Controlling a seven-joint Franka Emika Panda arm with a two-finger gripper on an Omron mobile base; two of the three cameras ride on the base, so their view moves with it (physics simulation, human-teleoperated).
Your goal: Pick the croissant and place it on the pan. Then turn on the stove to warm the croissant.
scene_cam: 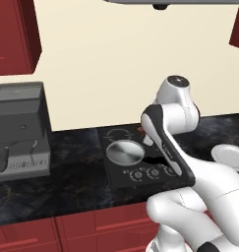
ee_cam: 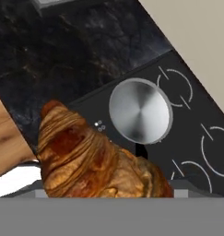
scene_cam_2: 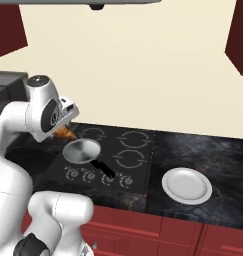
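Hand view: croissant pinched in the claw, right at its tips, raised off the stove; pan below, further out, apart from it.

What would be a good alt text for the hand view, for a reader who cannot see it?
A golden-brown croissant looms large at the bottom of the view, held at the gripper above the kitchen counter. Beyond it, an empty round silver pan sits on the black stove with its grey ring-marked burners, and dark marbled countertop stretches behind.
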